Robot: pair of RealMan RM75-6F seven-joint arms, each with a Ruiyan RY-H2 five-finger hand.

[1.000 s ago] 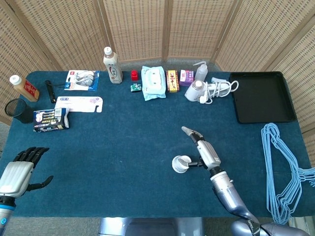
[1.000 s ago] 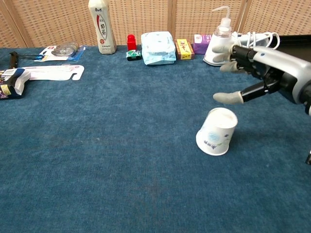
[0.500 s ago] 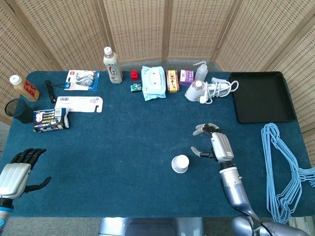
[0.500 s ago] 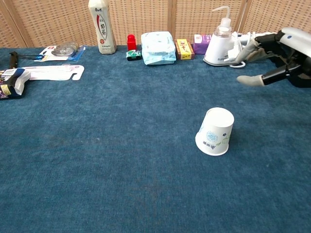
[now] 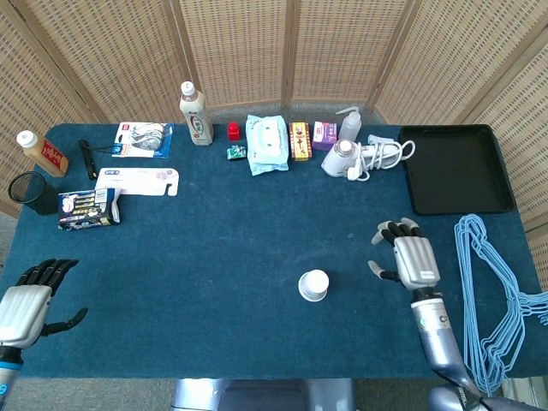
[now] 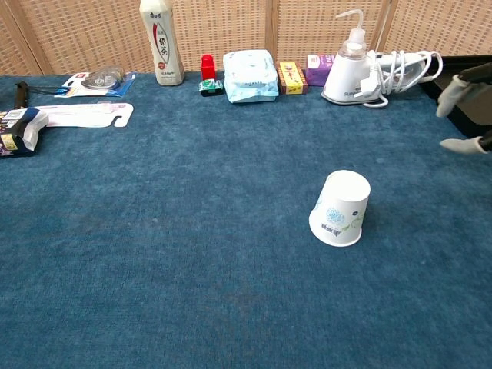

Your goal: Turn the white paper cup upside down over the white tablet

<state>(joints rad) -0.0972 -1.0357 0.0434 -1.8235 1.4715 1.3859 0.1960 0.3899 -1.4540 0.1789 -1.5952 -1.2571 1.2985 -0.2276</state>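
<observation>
The white paper cup (image 5: 313, 285) (image 6: 340, 208) stands upside down on the blue table cloth, base up, with a small print on its side. No white tablet shows; anything under the cup is hidden. My right hand (image 5: 410, 258) hovers to the right of the cup, well apart from it, fingers spread and empty; only its fingertips (image 6: 465, 86) show at the right edge of the chest view. My left hand (image 5: 30, 302) hovers over the front left corner, open and empty.
Along the back edge stand a bottle (image 5: 196, 114), a wipes pack (image 5: 266, 144), small boxes (image 5: 299, 140) and a white iron with its cord (image 5: 355, 156). A black tray (image 5: 452, 168) lies back right, blue hangers (image 5: 492, 295) right, packets (image 5: 137, 181) left.
My right hand has let go of the cup and drawn away to the right. The cup now stands settled upside down. The left hand has barely moved.
</observation>
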